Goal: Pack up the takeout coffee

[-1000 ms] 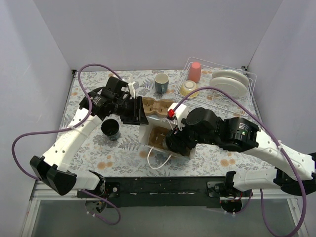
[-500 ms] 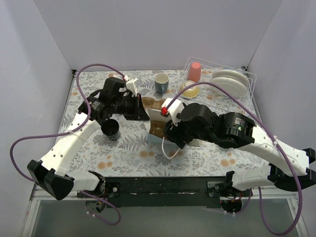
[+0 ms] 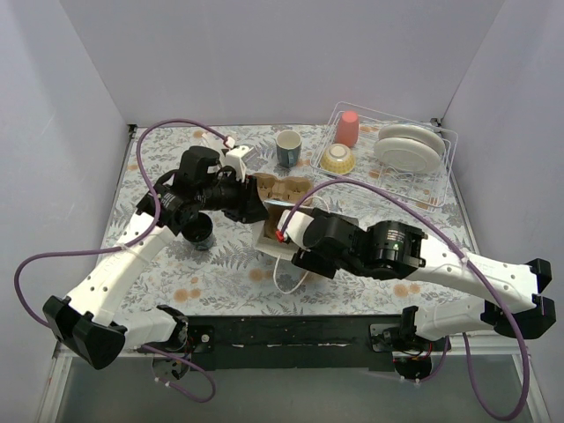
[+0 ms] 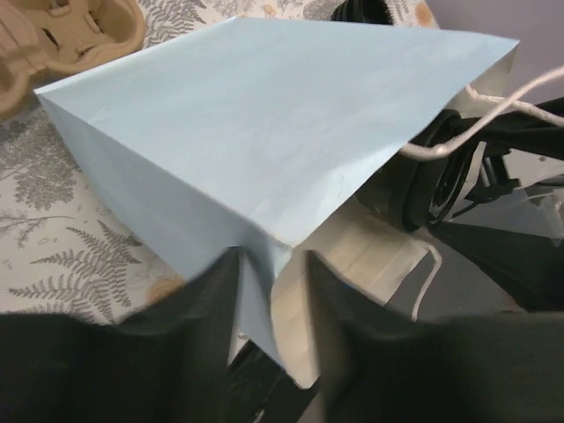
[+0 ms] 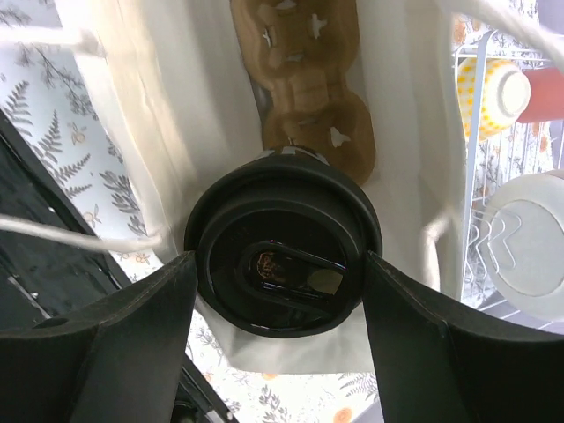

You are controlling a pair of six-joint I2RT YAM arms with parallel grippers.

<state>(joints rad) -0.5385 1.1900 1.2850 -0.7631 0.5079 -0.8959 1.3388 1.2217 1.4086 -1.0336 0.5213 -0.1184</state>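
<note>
The black-lidded coffee cup point(image 5: 284, 220) is gripped between the fingers of the right gripper point(image 5: 280, 263), inside the paper bag point(image 5: 132, 132), which both wrist views show. The left wrist view alone shows the left gripper point(image 4: 270, 260) straddling the bag's corner, grip unclear.

Cup point(image 5: 282, 256): no lettering readable on its lid.
Bag point(image 4: 264, 132): plain, no print.
Elsewhere: nothing legible.
</note>
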